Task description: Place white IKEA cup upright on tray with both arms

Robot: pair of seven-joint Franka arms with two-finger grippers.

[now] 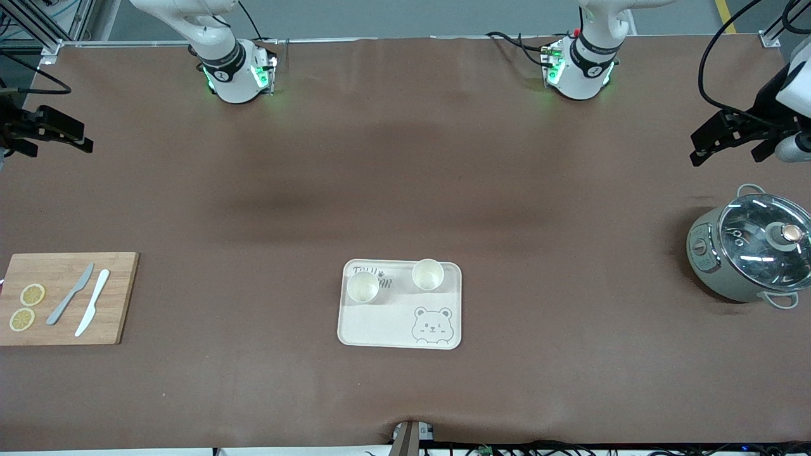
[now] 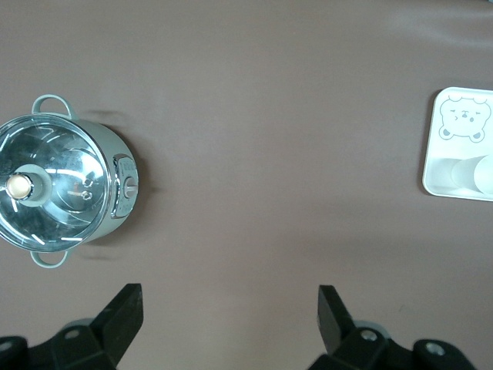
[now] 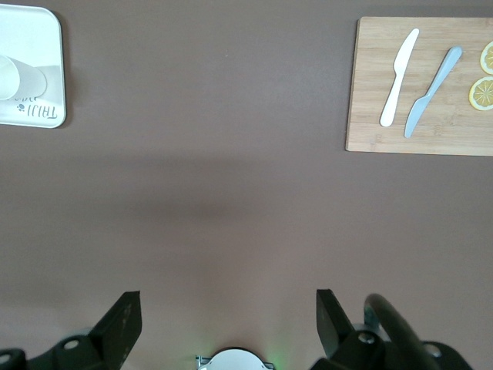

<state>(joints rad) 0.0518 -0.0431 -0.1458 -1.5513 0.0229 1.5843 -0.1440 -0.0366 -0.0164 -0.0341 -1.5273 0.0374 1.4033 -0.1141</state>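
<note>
The cream tray [image 1: 380,326] with a winking bear drawing lies in the middle of the table, toward the front camera. Two white cups stand upright on it, mouths up: one [image 1: 363,287] on the lettering, the other [image 1: 427,274] beside it toward the left arm's end. My left gripper [image 1: 700,149] hangs open and empty over the table's end, near the pot. My right gripper [image 1: 82,139] hangs open and empty over the other end. The left wrist view [image 2: 229,316] shows the tray's corner [image 2: 433,154]. The right wrist view [image 3: 229,316] shows the tray [image 3: 42,38] and one cup [image 3: 19,77].
A grey-green electric pot with a glass lid [image 1: 754,250] stands at the left arm's end. A wooden cutting board [image 1: 120,297] at the right arm's end carries two knives [image 1: 82,297] and two lemon slices [image 1: 28,307].
</note>
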